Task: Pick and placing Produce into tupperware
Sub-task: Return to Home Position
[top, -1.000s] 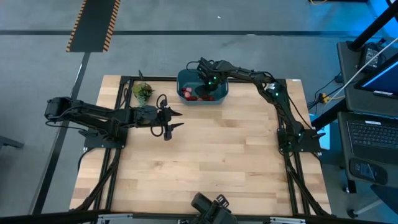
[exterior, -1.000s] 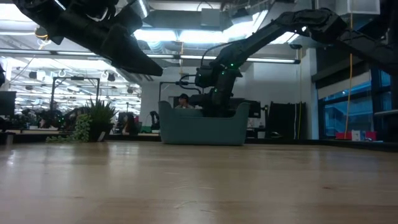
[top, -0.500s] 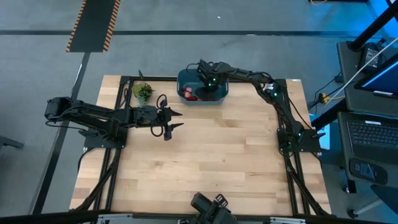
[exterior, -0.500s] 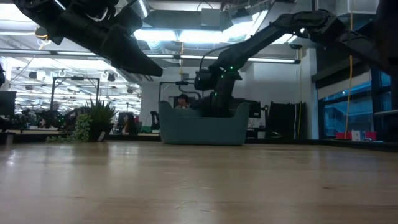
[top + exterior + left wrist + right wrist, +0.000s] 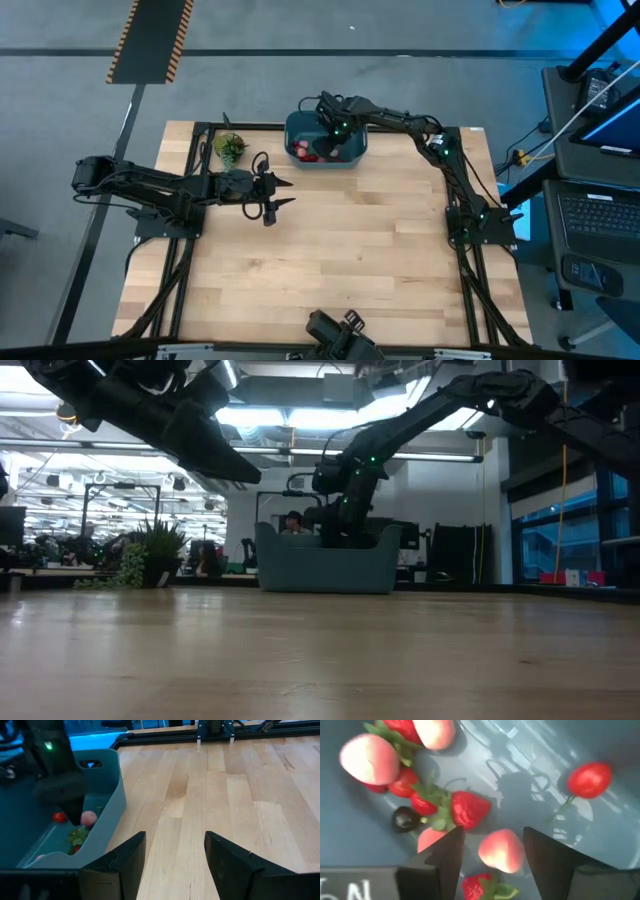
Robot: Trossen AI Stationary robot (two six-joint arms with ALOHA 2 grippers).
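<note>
The teal tupperware (image 5: 291, 133) stands at the table's far edge, also in the low view (image 5: 320, 568). Several red and pinkish produce pieces (image 5: 465, 809) lie on its floor (image 5: 520, 780). My right gripper (image 5: 492, 865) reaches down into the tub (image 5: 330, 146), open. A pinkish piece (image 5: 501, 851) lies on the floor between its fingers, and no touch shows. My left gripper (image 5: 269, 197) hovers open over the table's left middle, away from the tub; its wrist view shows the tub wall (image 5: 107, 802) and produce (image 5: 88, 818).
A green leafy plant bunch (image 5: 230, 148) stands on the table left of the tub, also in the low view (image 5: 150, 555). Bare wooden table (image 5: 350, 250) spreads toward the near edge. The room beyond the table holds desks and equipment.
My right gripper moved only slightly in the tub, staying over the produce.
</note>
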